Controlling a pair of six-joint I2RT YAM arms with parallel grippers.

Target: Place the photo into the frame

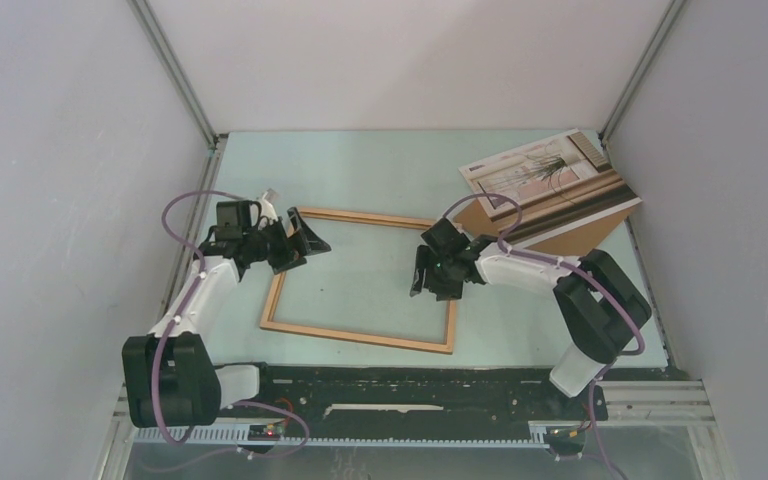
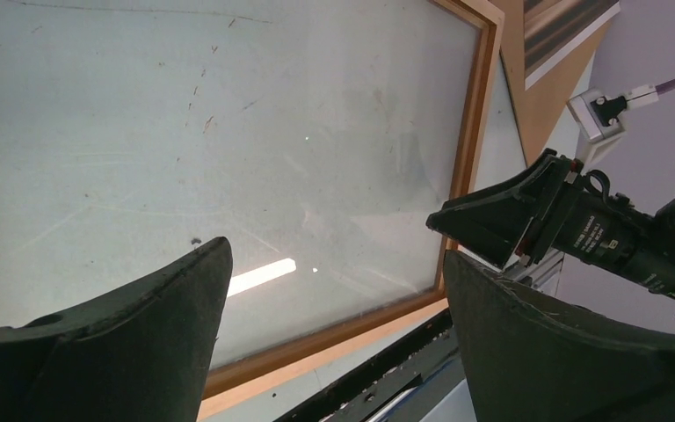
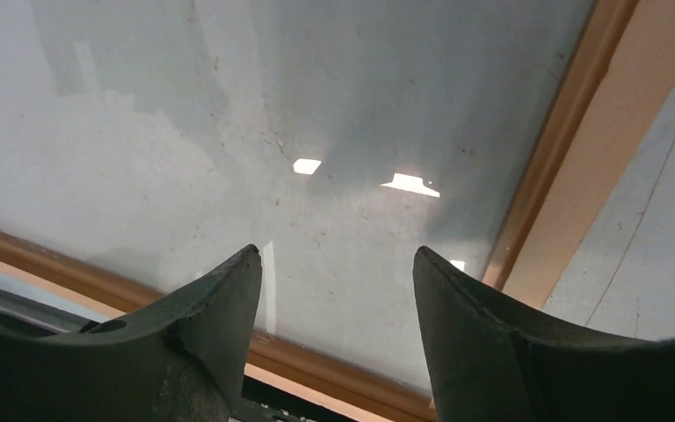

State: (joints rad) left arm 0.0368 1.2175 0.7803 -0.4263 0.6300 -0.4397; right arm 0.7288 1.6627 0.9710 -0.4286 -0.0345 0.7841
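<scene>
The frame, thin light-brown wood, lies flat mid-table with glass inside its rails. The photo, a white-bordered print with spindly plant lines and brown stripes, rests at the back right on a brown backing board. Its striped edge shows in the left wrist view. My left gripper hovers at the frame's far left corner, open and holding nothing. Over the frame's right side my right gripper points down at the glass, open and holding nothing.
Grey walls enclose the pale green table on three sides. A black rail runs along the near edge between the two arm bases. The backing board sticks out under the photo toward the frame's far right corner.
</scene>
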